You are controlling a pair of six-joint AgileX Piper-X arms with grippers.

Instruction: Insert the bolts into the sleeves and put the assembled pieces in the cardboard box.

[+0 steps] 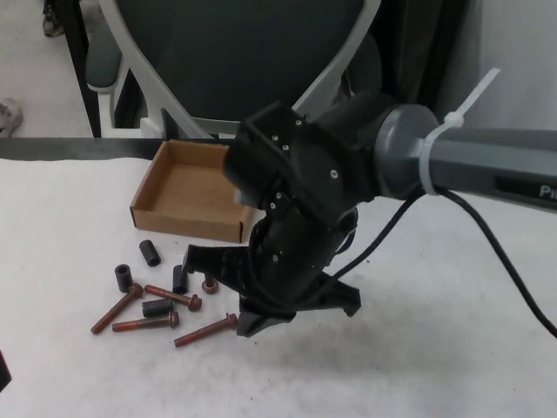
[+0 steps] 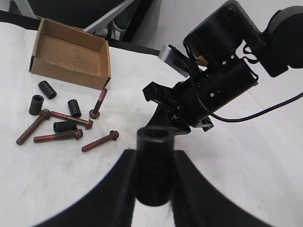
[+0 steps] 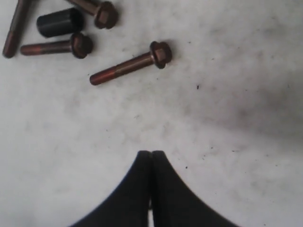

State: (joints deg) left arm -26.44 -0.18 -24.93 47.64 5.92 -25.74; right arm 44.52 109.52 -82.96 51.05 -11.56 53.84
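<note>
- Toward the lower left of the high view, loose bolts (image 1: 205, 331) and black sleeves (image 1: 150, 252) lie scattered on the white bench (image 1: 418, 348). They are just in front of the open cardboard box (image 1: 187, 225), which sits left of centre.
- The right gripper (image 3: 151, 155) hangs low over the bench at centre frame, near the closest bolt (image 3: 130, 64), with its fingers pressed together on nothing.
- The left gripper (image 2: 155, 158) pinches a single sleeve (image 2: 154, 179) between its fingers, with the sleeve's open end showing.
</note>
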